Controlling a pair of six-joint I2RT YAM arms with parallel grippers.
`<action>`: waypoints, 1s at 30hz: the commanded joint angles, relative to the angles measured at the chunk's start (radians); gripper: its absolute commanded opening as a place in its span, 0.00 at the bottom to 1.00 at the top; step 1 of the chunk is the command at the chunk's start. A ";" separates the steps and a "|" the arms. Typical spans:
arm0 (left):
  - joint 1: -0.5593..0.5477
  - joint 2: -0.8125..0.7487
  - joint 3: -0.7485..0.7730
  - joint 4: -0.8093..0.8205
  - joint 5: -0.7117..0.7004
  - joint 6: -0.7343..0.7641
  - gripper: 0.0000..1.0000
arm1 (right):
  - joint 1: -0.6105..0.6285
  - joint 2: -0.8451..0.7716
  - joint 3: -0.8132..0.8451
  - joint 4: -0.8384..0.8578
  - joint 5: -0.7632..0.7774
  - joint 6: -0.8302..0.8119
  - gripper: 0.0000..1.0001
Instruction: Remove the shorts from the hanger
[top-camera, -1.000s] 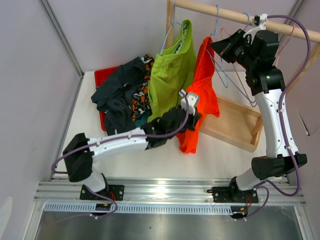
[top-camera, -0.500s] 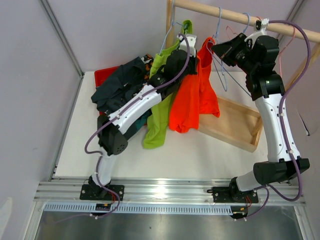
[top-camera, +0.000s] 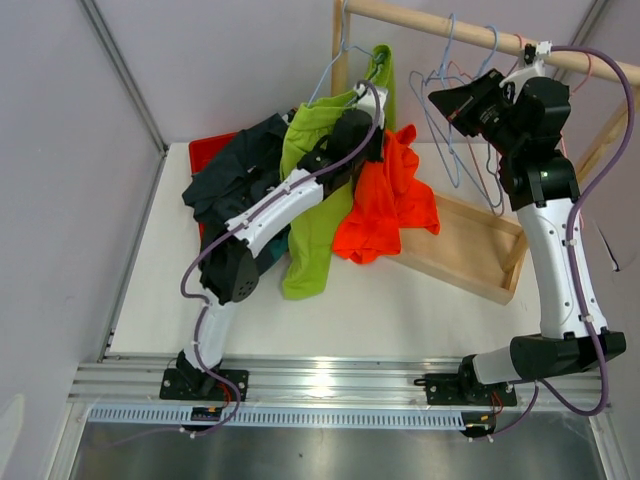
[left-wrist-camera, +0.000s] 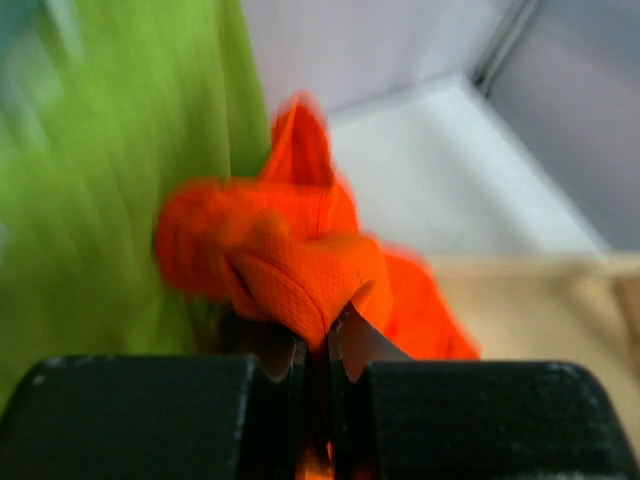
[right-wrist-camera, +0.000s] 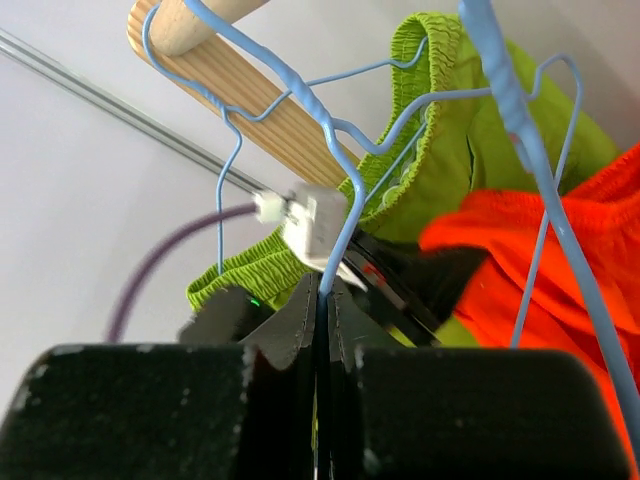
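My left gripper (top-camera: 374, 140) is raised and shut on a fold of the bright orange shorts (top-camera: 385, 205), which droop from it onto the table, off any hanger. The left wrist view shows the orange shorts (left-wrist-camera: 300, 270) pinched between my jaws (left-wrist-camera: 318, 345). The lime green shorts (top-camera: 315, 160) hang from a blue wire hanger (top-camera: 335, 70) just left of them. My right gripper (top-camera: 440, 100) is shut on a bare blue hanger (right-wrist-camera: 340, 200) at the wooden rail (right-wrist-camera: 250, 90). The dark navy shorts (top-camera: 235, 170) and the camouflage shorts (top-camera: 295, 118) lie piled at the left. The teal pair is hidden.
The pile rests on a red tray (top-camera: 210, 150) at the back left. A wooden tray (top-camera: 470, 250) lies on the table at the right. Several empty wire hangers (top-camera: 470, 140) dangle from the rail (top-camera: 450, 28) near my right gripper.
The orange shorts have come off the hanger and dropped lower in my left gripper. My right gripper has moved a little right with the bare hanger.
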 joint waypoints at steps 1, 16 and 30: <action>-0.049 -0.214 -0.269 0.086 -0.003 -0.033 0.00 | -0.001 -0.009 -0.006 0.045 -0.009 0.006 0.00; -0.337 -0.849 -0.820 -0.152 -0.282 -0.086 0.00 | -0.007 -0.024 -0.096 0.079 0.002 -0.011 0.92; -0.448 -1.230 -0.667 -0.821 -0.706 -0.218 0.00 | -0.005 -0.289 -0.145 -0.073 0.052 -0.083 0.99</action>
